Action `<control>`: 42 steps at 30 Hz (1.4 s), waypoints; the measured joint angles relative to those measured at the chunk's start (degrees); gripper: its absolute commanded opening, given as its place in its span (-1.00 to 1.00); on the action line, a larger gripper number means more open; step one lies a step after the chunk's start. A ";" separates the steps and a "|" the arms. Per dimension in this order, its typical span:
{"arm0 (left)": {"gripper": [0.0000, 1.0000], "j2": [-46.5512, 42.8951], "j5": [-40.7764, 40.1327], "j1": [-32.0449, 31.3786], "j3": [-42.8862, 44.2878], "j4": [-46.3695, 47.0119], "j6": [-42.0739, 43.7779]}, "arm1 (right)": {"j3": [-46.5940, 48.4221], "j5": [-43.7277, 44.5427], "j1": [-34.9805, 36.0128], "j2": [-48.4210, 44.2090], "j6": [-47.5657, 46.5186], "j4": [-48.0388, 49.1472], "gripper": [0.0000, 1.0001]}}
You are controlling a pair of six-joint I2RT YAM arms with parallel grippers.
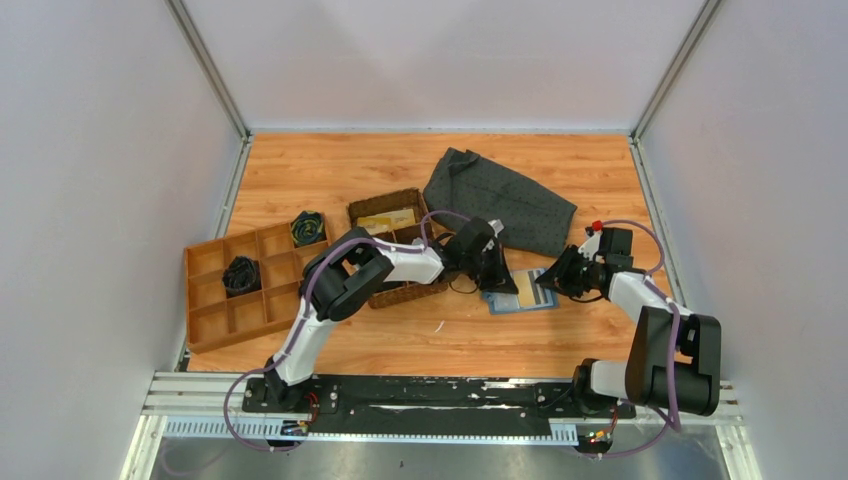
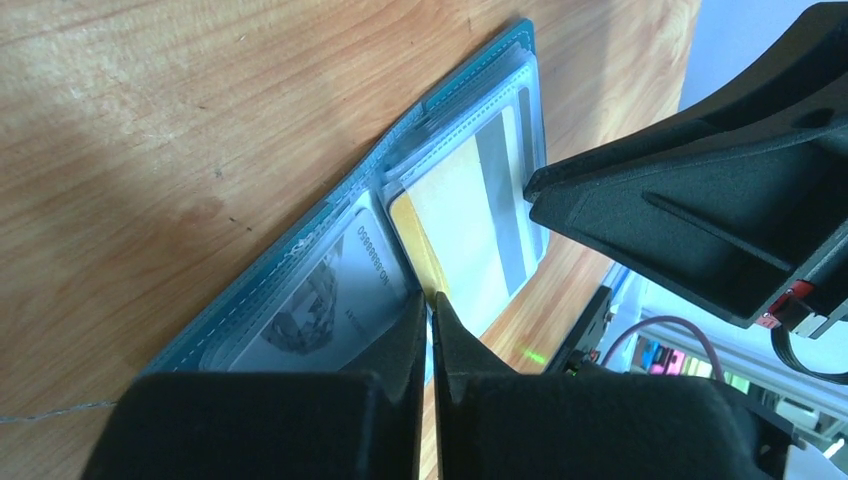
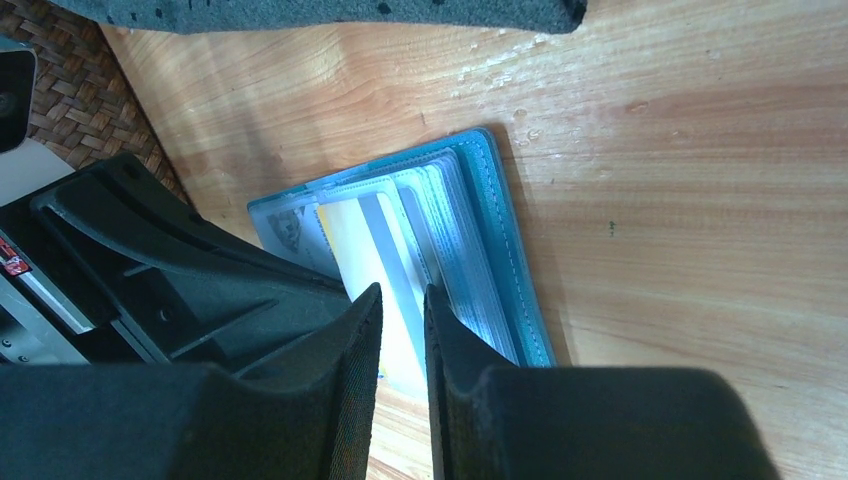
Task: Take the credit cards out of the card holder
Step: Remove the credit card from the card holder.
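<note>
- Card holder [image 3: 505,240] lying open on the wood table [image 1: 400,335], sandwiched between both pincers' tips.
- Right pincer [image 3: 403,295]: released, jaws slightly apart, sleeves right under its tips.
- Left pincer [image 2: 432,305]: clenched on a yellowish credit card [image 2: 460,215] corner, card straight ahead of its tips.

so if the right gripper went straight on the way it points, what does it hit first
Most likely the pale striped card in the open card holder; the tips of the right gripper sit right over it, jaws slightly apart. They may be touching it; depth is unclear.
</note>
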 measured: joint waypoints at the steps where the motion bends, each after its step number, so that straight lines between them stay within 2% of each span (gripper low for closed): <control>1: -1.00 -0.02 -0.02 0.02 -0.22 0.26 0.00 | 0.00 -0.09 0.00 0.04 0.00 0.04 -0.51; 12: -0.98 -1.27 -0.44 0.22 -2.38 1.31 1.16 | 0.02 -0.26 0.00 0.02 0.00 0.13 -0.49; 19: -0.50 -5.29 -0.61 0.26 -4.44 0.96 3.61 | 0.02 -0.26 0.00 -0.04 -0.02 0.00 -0.48; 23: -0.40 -7.06 -0.55 0.26 -4.81 1.05 4.39 | 0.02 -0.28 0.00 -0.07 -0.02 -0.02 -0.48; 27: -0.15 -8.04 -0.50 0.26 -5.88 1.09 4.55 | -0.42 -0.22 0.00 -0.81 -0.04 -0.37 -0.47; 31: -0.06 -8.09 -0.31 0.26 -7.02 1.01 4.50 | -2.10 -0.35 0.00 -2.91 0.02 -0.48 -0.48; 34: 0.10 -8.26 -0.26 0.26 -8.20 1.01 4.42 | -3.56 -0.59 0.00 -4.94 0.13 -0.81 -0.48; 38: 0.11 -8.48 -0.22 0.15 -9.18 0.98 4.42 | -4.76 -0.57 0.00 -7.67 0.35 -2.89 -0.48; 42: 0.00 -8.50 -0.13 0.09 -9.14 1.05 4.57 | -5.05 -0.57 0.00 -8.85 0.59 -4.68 -0.48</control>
